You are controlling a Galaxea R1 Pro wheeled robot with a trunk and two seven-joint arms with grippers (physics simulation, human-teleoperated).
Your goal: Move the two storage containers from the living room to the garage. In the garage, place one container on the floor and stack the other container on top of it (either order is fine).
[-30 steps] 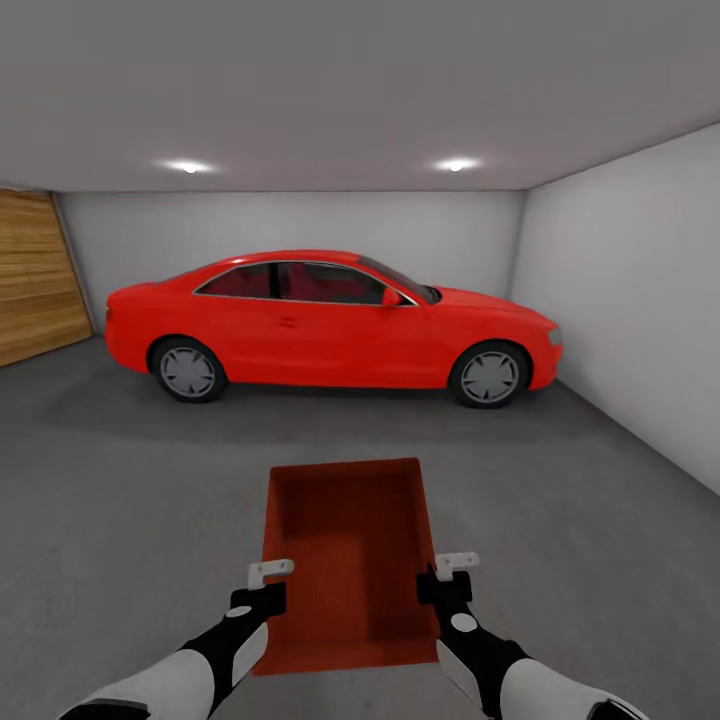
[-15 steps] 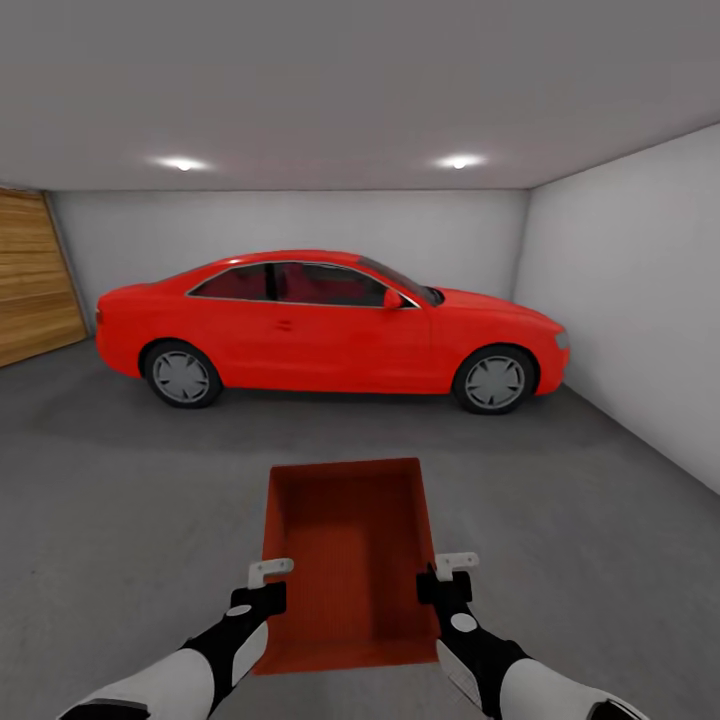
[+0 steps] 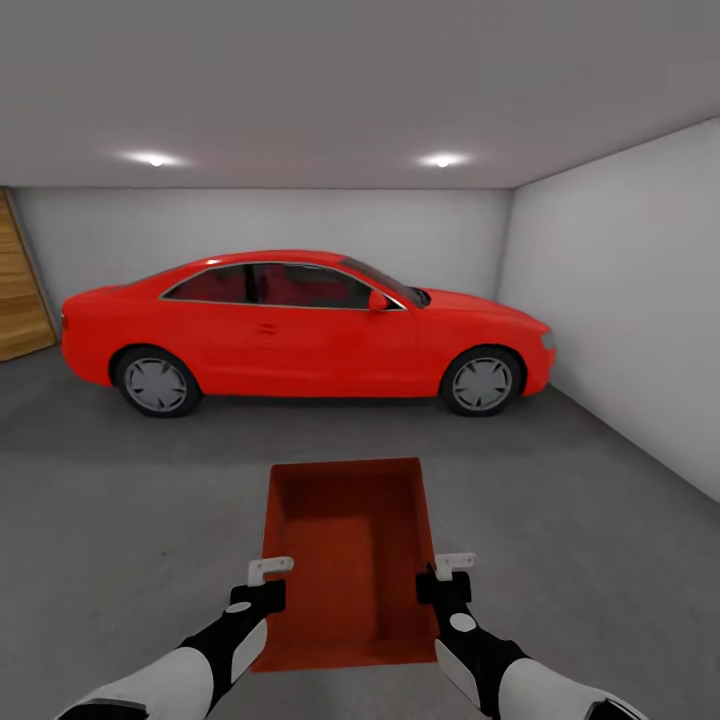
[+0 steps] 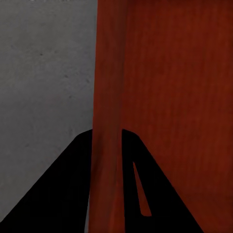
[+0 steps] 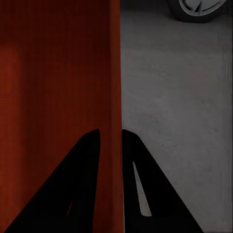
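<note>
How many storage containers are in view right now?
1. The storage container is held between the left gripper and right gripper, over the garage floor. A second may be out of frame.

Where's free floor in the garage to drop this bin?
Bare grey concrete floor spreads ahead, bordered by the red car at the far side and the white wall on the right. The container, clamped by both grippers, hangs over open floor. Crowded only along the car.

You're over grey concrete floor (image 3: 120,500), mottled and rough. A red car (image 3: 300,330) stands on it toward the far wall, all visible wheels down, nose near the right wall. Floor runs out to the wood door at far left.
</note>
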